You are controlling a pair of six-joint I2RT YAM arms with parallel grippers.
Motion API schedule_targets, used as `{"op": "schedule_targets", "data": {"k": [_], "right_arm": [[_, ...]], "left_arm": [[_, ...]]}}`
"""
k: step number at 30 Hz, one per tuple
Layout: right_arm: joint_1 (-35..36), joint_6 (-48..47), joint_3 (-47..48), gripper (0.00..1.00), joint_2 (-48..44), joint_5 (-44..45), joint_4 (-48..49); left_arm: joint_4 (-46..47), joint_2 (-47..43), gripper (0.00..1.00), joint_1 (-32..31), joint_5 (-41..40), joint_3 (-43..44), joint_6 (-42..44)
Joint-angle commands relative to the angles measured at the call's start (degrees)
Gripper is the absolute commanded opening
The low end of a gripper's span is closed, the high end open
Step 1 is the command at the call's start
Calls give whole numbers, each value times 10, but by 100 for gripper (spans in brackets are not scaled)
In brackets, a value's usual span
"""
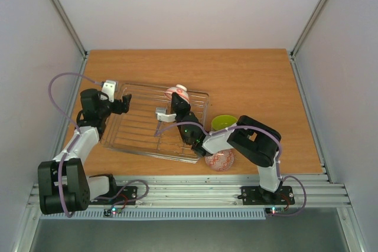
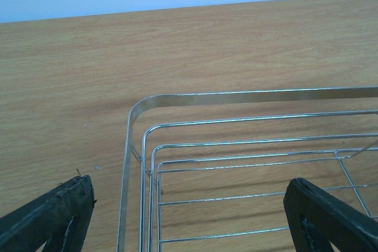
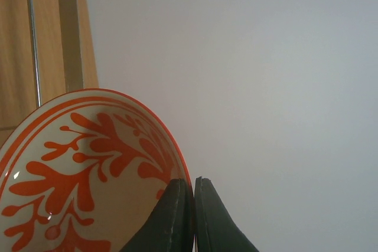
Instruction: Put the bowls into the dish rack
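From the top, your right tool [image 1: 178, 101] grips the red-patterned bowl [image 1: 176, 92] at the far edge of the dish rack [image 1: 142, 133] on the worktop [image 1: 254, 75]. Left wrist: your left tool [image 2: 189, 205] gapes wide over a dish rack corner. Right wrist: fingers [image 3: 174, 216] are clamped on the red-patterned bowl's rim.

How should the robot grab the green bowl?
Probably by its rim, from above. The green bowl sits upright on the table with its mouth open upward, so one finger can slip inside and one outside. Its far edge looks free, while the right arm covers the near edge.
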Motion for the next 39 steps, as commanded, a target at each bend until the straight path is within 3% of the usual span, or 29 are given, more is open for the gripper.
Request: {"op": "schedule_targets", "data": {"k": [1,10,13,15,20,24,32,39], "right_arm": [[2,-23,-17,1,16,12,93],[5,-24,-25,2,22,26,93],[6,-23,-23,6,25,35,94],[7,-23,-19,11,29,44,95],[7,-13,-14,46,26,58,95],[7,1,-15,60,13,66,95],[17,18,-25,80,-35,81,93],[35,22,-37,85,-87,107,69]], "left_arm": [[13,7,89,2,0,1,0],[13,7,89,5,0,2,-2],[13,7,89,5,0,2,-3],[13,8,89,6,0,2,-3],[13,7,89,8,-3,2,-3],[14,8,89,11,-2,2,-3],[15,11,89,12,-3,2,-3],[14,12,89,12,-1,4,-4]]}}
